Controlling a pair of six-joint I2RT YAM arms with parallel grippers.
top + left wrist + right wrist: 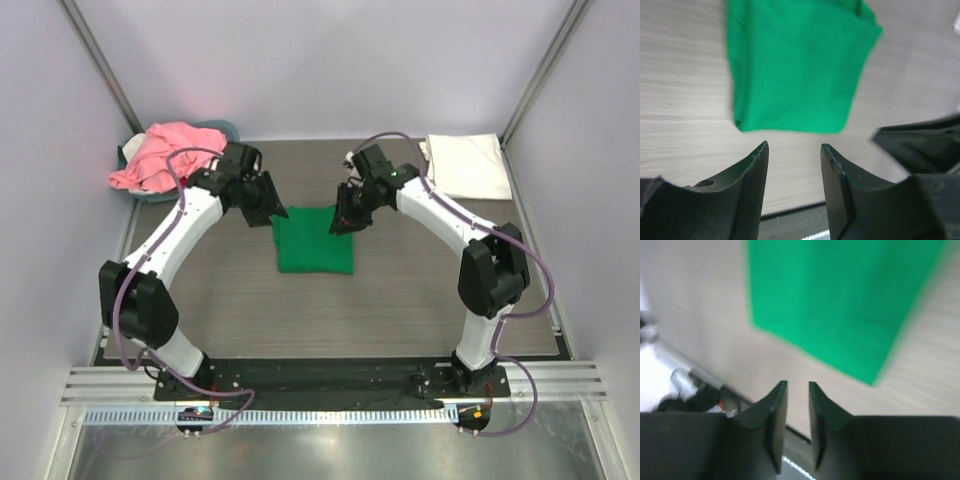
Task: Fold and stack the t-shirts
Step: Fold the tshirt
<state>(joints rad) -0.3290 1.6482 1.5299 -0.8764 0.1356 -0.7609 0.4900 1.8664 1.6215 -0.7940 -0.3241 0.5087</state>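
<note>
A bright green t-shirt lies folded into a rectangle in the middle of the table, seen also in the left wrist view and the right wrist view. My left gripper hovers at its far left corner, open, with only bare table between its fingers. Over the far right corner my right gripper holds nothing, its jaws a narrow gap apart. A folded white t-shirt rests at the back right. A crumpled pink t-shirt lies heaped at the back left.
The pink shirt sits in a round blue-grey basket at the table's back left corner. Slanted frame posts and pale walls bound the table on both sides. The arm bases stand on a black rail at the near edge.
</note>
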